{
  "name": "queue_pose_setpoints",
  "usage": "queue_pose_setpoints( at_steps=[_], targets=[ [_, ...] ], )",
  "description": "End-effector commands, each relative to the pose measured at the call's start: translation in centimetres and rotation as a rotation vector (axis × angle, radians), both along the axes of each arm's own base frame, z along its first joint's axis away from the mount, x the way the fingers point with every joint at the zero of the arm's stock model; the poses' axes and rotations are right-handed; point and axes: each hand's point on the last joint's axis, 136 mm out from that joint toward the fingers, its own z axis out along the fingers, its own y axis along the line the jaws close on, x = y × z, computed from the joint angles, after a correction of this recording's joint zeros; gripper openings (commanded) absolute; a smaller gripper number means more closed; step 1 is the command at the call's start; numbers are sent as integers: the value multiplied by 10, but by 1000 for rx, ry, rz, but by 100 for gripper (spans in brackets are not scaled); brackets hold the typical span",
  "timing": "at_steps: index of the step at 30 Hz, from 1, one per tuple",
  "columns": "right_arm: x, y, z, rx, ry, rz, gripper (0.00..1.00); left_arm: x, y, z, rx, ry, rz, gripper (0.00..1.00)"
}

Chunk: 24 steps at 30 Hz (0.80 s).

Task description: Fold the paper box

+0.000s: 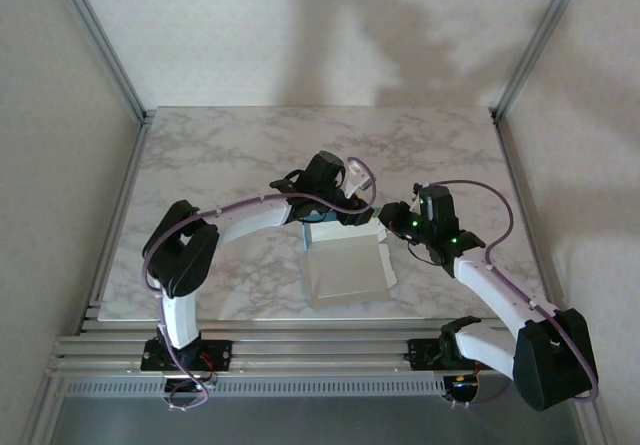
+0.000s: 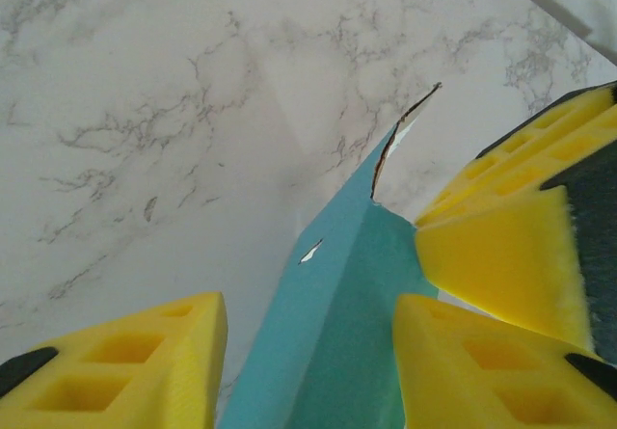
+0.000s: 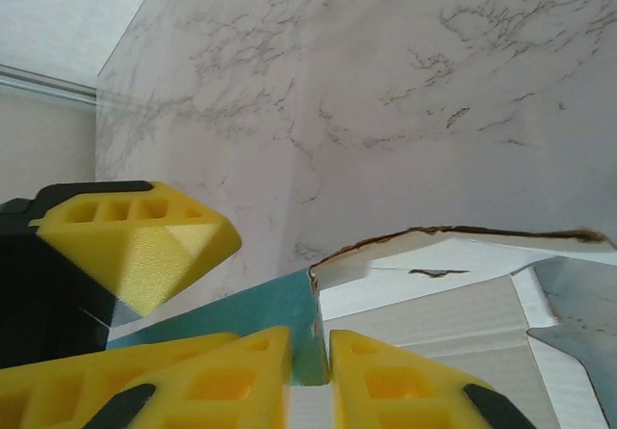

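The paper box lies near the middle of the marble table, pale grey-white side up, with a turquoise wall raised along its far edge. My left gripper reaches over that far edge. In the left wrist view it stands open astride the turquoise wall, with a gap between the wall and the left finger. My right gripper meets the box at its far right corner. In the right wrist view it is shut on the turquoise wall's end, beside the white inner flaps.
The marble table stretches bare behind and left of the box. Metal frame posts rise at the back corners, and a rail runs along the near edge. The two grippers' fingers sit very close together over the box's far edge.
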Motion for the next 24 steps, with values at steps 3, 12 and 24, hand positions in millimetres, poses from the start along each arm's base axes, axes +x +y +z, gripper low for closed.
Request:
queue_pose_setpoints(
  at_steps=[3,12,24],
  targets=[
    [-8,-1,-4,-15,15,10,20,-1,0,-7,17,23,-38,49],
    [-9,-7,21,-90,-51,70,34,-3,0,-11,18,40,-40,49],
    [-6,-57,45,-455,-26,143,47,-3,1,-14,17,48,-40,48]
  ],
)
